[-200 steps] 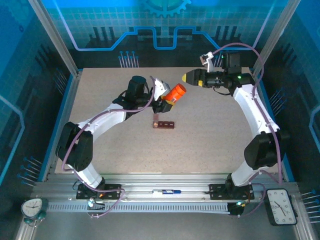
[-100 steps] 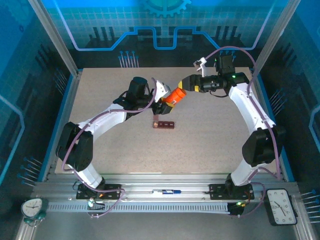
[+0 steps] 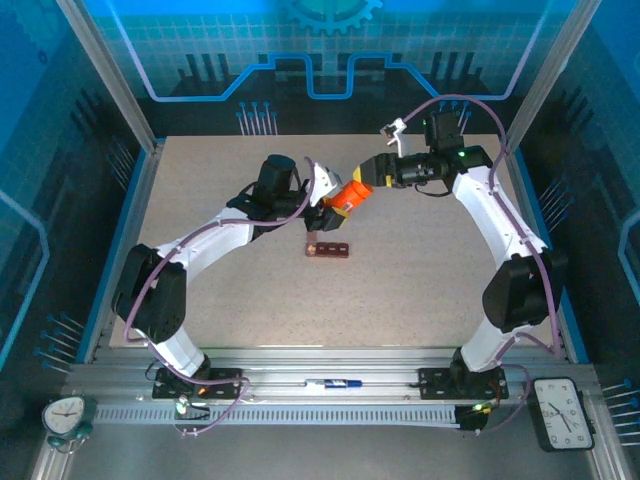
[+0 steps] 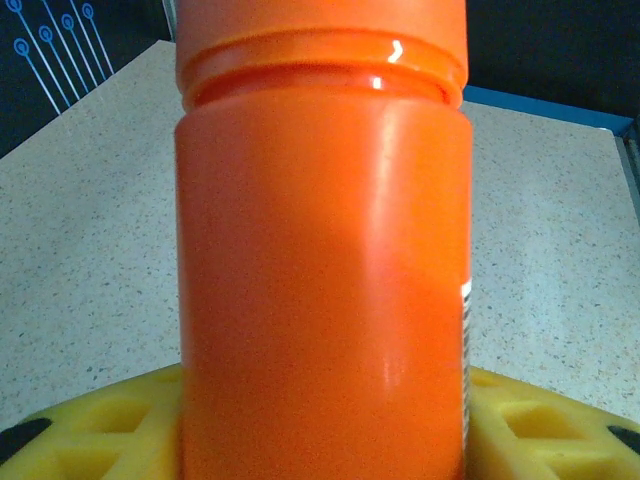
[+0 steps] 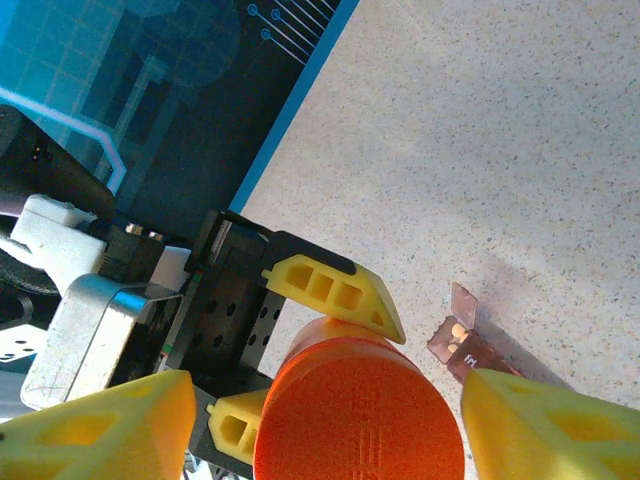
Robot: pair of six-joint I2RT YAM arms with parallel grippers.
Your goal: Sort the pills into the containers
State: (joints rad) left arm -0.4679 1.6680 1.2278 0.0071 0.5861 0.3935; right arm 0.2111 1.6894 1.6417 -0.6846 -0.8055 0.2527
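A speckled beige bench (image 3: 420, 260) sits inside a metal-framed enclosure with blue-lit patterned walls. On the rail below its near edge lie a blue-and-white pen (image 3: 335, 383) and two small clocks, one (image 3: 65, 415) by the left corner and one (image 3: 565, 410) by the right.

The left arm reaches in from the near left corner, and the left tool (image 3: 324, 204) is clamped on the body of an orange bottle (image 3: 350, 192). The bottle is held off the surface above the middle of the bench, a little toward the far edge. It is tilted, with its cap end pointing toward the far right. In the left wrist view the bottle's body (image 4: 320, 280) stands between the yellow pads (image 4: 90, 425), which press against both of its sides.

The right arm curves in from the near right corner, and the right tool (image 3: 368, 176) meets the bottle at its cap end. In the right wrist view its jaws stand parted on either side of the cap (image 5: 360, 420). One yellow finger (image 5: 540, 430) is right at the cap's edge, while the other (image 5: 110, 430) leaves a narrow gap, so the cap is not clamped.

The containers (image 3: 328, 249), a short dark red-brown bar, lie flat near the bench's centre, just on the near side of the held bottle. They are apart from both tools. A small flap stands raised at the bar's left end.
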